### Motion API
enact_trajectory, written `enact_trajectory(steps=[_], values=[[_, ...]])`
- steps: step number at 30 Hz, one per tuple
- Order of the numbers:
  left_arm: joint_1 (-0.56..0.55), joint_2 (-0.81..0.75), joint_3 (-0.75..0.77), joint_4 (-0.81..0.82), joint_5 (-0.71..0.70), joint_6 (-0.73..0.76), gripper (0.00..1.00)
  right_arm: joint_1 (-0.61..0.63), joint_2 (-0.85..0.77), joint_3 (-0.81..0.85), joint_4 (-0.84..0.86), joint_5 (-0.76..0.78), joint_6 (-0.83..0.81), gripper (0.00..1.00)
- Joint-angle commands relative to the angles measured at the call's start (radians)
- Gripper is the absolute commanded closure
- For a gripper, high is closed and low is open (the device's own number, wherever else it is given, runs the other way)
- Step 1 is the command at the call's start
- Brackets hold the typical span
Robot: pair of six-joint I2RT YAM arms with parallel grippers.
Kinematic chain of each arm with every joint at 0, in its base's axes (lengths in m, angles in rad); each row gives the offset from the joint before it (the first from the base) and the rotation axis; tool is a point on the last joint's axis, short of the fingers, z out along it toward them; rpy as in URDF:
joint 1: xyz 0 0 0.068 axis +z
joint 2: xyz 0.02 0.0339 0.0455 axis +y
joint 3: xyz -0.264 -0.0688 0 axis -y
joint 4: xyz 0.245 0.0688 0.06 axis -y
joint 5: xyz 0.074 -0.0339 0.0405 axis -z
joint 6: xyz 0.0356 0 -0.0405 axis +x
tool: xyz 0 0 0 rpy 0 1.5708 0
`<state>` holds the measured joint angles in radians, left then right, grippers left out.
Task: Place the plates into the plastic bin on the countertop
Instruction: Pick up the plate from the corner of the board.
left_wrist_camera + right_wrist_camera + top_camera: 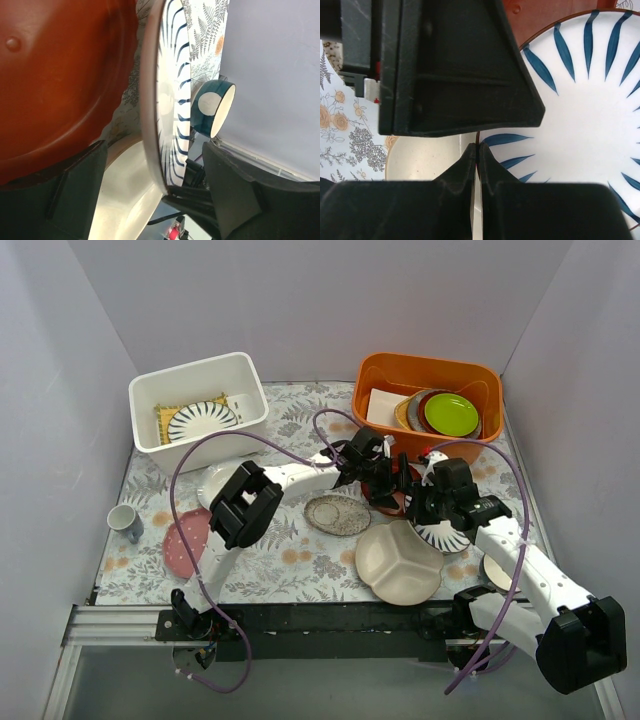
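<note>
My right gripper (432, 508) (478, 150) is shut on the rim of a white plate with dark radial stripes (441, 535) (580, 110) and holds it tilted up off the countertop (290, 560). My left gripper (368, 468) (155, 195) is open, with its fingers (75, 190) on either side of that striped plate (170, 100), seen edge-on. A red-brown plate (397, 502) (60, 75) lies beside it and a cream divided plate (400, 565) (130, 200) below. The white plastic bin (190, 368) holds another striped plate (203, 420). Speckled beige (337, 515), pink dotted (185, 540) and small white (215, 480) plates lie on the countertop.
An orange tub (430, 370) at the back right holds green and dark-red plates (450, 413). A yellow mat (163, 415) lies in the bin. A small cup (125, 523) stands at the left edge. A teal cup (212, 107) sits beyond the striped plate.
</note>
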<state>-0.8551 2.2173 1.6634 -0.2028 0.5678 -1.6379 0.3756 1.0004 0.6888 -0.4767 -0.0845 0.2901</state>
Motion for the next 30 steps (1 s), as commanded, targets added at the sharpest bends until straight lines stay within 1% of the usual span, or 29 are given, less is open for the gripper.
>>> enact_trajectory(steps=[1,5,9,12,13,16,17,20,23,24,26,27,30], values=[[-0.015,0.021,0.051,0.028,0.017,-0.02,0.28,0.008,-0.032,-0.002,0.029,-0.018,0.015,0.99],[-0.027,0.039,0.071,0.028,0.024,-0.025,0.32,0.006,-0.034,0.0,0.03,-0.014,0.014,0.99],[-0.035,0.047,0.079,0.028,0.029,-0.025,0.38,0.008,-0.04,0.0,0.03,-0.011,0.014,0.99],[-0.038,0.053,0.088,0.026,0.033,-0.025,0.46,0.008,-0.043,0.002,0.032,-0.011,0.015,0.99],[-0.039,0.054,0.09,0.028,0.037,-0.023,0.53,0.008,-0.042,0.0,0.033,-0.011,0.018,0.99],[-0.042,0.061,0.101,0.034,0.041,-0.022,0.64,0.006,-0.042,-0.002,0.035,-0.012,0.017,0.99],[-0.042,0.062,0.102,0.037,0.047,-0.023,0.7,0.008,-0.04,-0.002,0.036,-0.014,0.017,0.99],[-0.044,0.071,0.113,0.039,0.06,-0.03,0.78,0.009,-0.037,-0.002,0.038,-0.015,0.02,0.99],[-0.048,0.077,0.113,0.039,0.061,-0.03,0.83,0.008,-0.039,0.0,0.041,-0.018,0.02,0.99],[-0.048,0.078,0.113,0.039,0.061,-0.031,0.89,0.009,-0.039,0.0,0.041,-0.018,0.018,0.99],[-0.052,0.074,0.107,0.04,0.058,-0.033,0.95,0.009,-0.037,-0.002,0.043,-0.023,0.021,0.99],[-0.053,0.074,0.105,0.042,0.058,-0.034,1.0,0.009,-0.036,-0.003,0.043,-0.023,0.021,0.99],[-0.053,0.068,0.098,0.042,0.05,-0.034,1.0,0.009,-0.04,-0.003,0.043,-0.026,0.02,0.99]])
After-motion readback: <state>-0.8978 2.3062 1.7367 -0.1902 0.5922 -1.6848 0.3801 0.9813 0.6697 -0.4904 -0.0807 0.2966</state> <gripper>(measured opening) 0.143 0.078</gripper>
